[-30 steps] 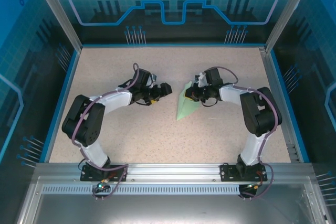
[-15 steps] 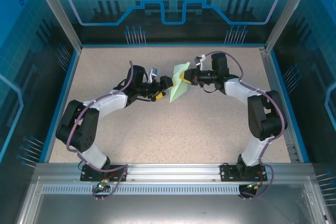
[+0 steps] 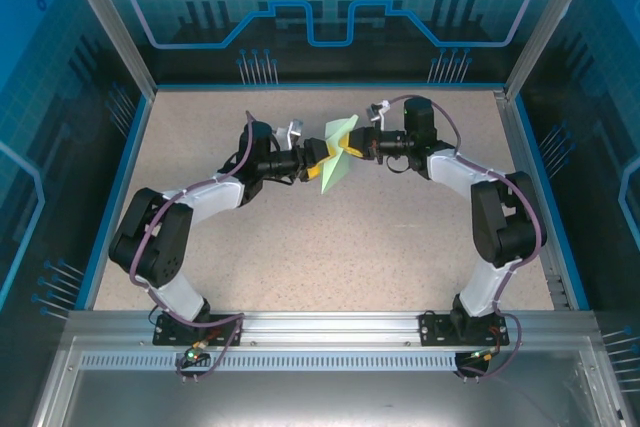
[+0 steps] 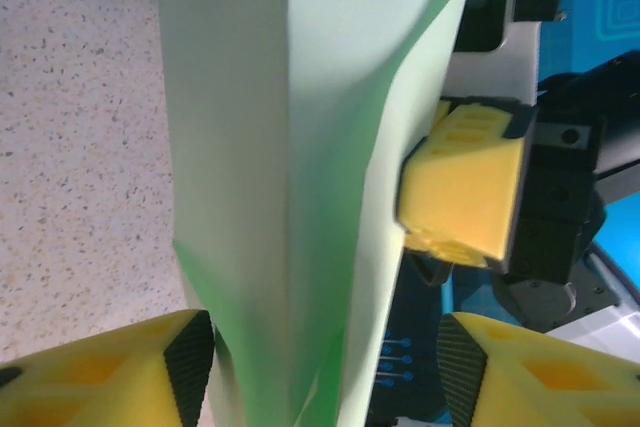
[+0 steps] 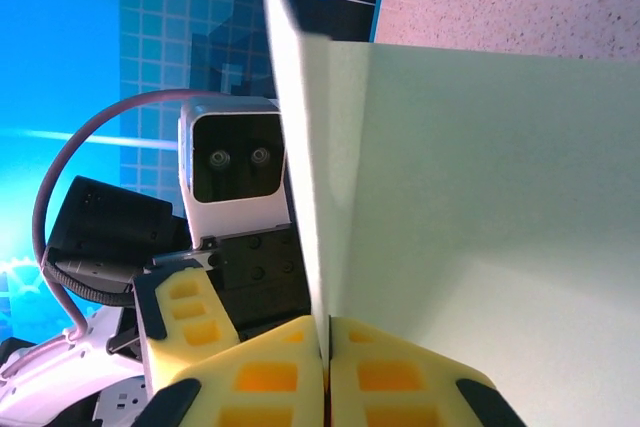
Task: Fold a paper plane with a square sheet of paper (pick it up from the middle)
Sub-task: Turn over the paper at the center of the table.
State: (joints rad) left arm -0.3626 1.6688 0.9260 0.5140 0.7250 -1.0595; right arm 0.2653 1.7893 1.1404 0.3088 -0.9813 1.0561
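The square sheet of paper, folded into a pale mint-green paper plane (image 3: 335, 163), hangs above the table between the two arms. My right gripper (image 3: 353, 145) is shut on its crease from the right; its yellow fingers meet on the fold (image 5: 328, 347) with the paper (image 5: 480, 197) standing up from them. My left gripper (image 3: 318, 154) reaches in from the left, open, its jaws (image 4: 325, 372) on either side of the paper (image 4: 290, 147). The left pad is close to the sheet and the right pad stands apart. The right gripper's fingers (image 4: 465, 187) show behind the paper.
A speckled beige table (image 3: 330, 247) with a blue rim (image 3: 113, 187) lies inside blue patterned walls. Both arms meet near the middle back of the table. The left wrist camera (image 5: 235, 172) faces the right one at close range.
The right gripper raised the paper plane higher and carried it back. The left gripper came to it, and its jaws narrowed around the paper.
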